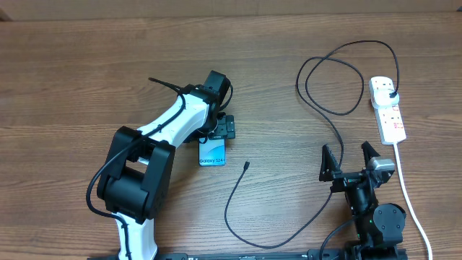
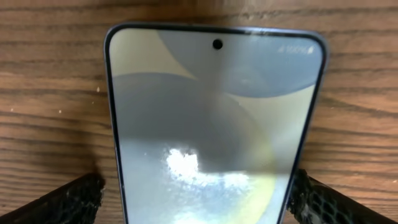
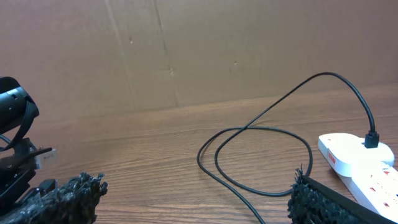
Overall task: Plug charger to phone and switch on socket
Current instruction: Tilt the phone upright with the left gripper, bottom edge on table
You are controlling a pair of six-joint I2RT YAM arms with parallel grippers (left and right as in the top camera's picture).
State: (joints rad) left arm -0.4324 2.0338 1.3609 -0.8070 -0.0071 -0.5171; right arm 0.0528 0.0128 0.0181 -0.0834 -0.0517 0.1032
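You're looking out past your right gripper (image 3: 193,196), its fingers (image 3: 68,193) spread wide at the near corners. On the wooden table (image 3: 155,146) the charger (image 3: 267,128) lies in a loose loop. Its black plug (image 3: 372,140) sits in the far end of the socket (image 3: 354,160) on the right. A cardboard wall (image 3: 217,50) stands behind, and the left arm (image 3: 15,124) shows at the left edge.

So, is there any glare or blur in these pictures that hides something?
Left wrist view: a white glare patch low on the phone, washing out that part of the screen. Overhead view: even light, faint shadows, sharp. Right wrist view: charger and socket clear.
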